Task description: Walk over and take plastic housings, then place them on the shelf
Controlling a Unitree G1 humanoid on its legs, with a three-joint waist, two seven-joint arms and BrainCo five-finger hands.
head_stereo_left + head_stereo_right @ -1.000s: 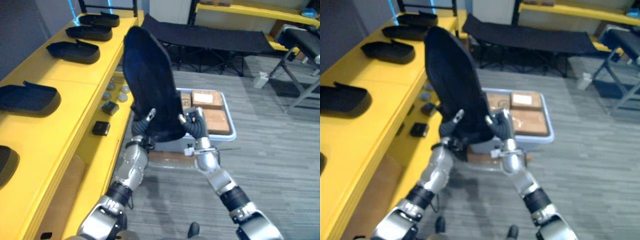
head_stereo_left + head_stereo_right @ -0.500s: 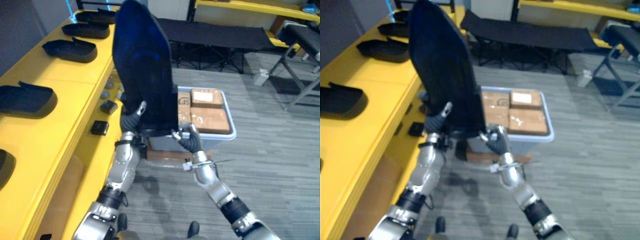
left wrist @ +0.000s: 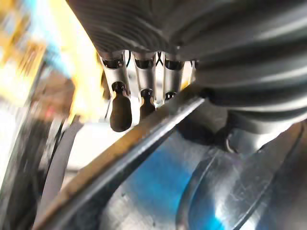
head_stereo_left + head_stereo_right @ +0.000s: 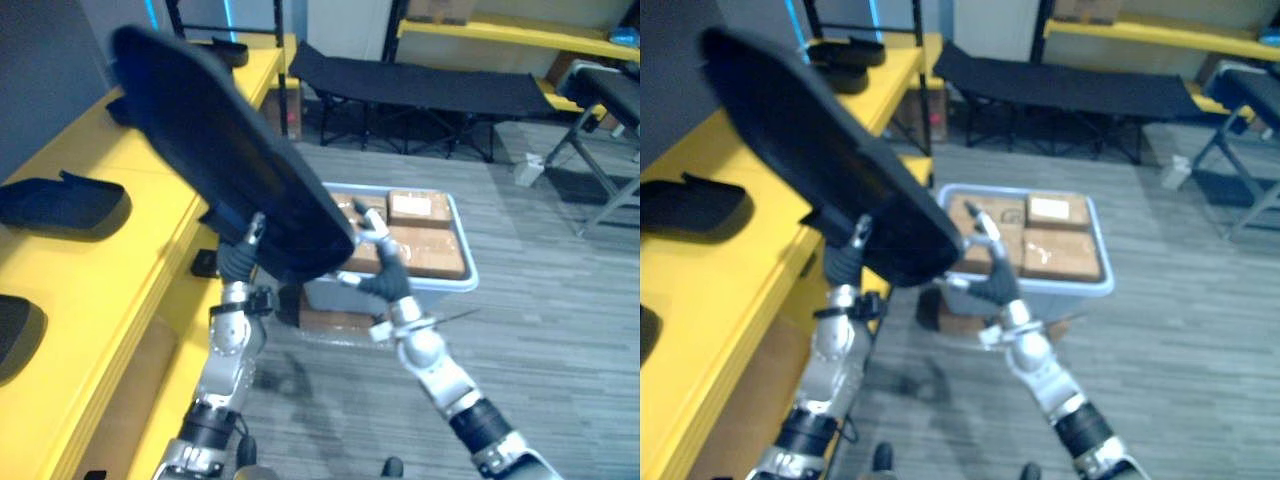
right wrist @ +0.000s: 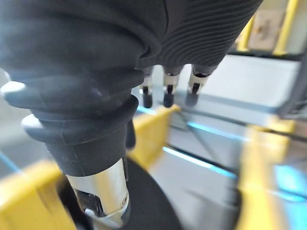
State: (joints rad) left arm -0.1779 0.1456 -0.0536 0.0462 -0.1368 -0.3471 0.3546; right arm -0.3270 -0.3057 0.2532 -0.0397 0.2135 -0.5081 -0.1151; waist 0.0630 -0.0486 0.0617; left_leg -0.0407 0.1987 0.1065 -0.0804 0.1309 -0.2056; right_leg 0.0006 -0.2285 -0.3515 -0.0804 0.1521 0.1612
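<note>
A large dark plastic housing (image 4: 220, 160) hangs tilted, its top leaning out over the yellow shelf (image 4: 110, 260). My left hand (image 4: 235, 262) is shut on its lower edge; in the left wrist view the fingers (image 3: 120, 110) curl behind that edge (image 3: 144, 139). To the right, my right hand (image 4: 380, 272) is open, its straight fingers at the housing's lower right corner; whether they touch it I cannot tell. The right wrist view shows its fingers (image 5: 165, 96) straight and holding nothing.
More dark housings (image 4: 65, 205) lie along the shelf top, two at the near left (image 4: 15, 335) and others far back (image 4: 845, 50). A grey bin (image 4: 440, 280) with cardboard boxes (image 4: 420, 210) stands on the floor ahead. A black cot (image 4: 420, 75) lies beyond.
The housing has swung from nearly upright to leaning left over the shelf. My right hand's fingers have straightened and come off its lower edge. The left hand keeps its hold.
</note>
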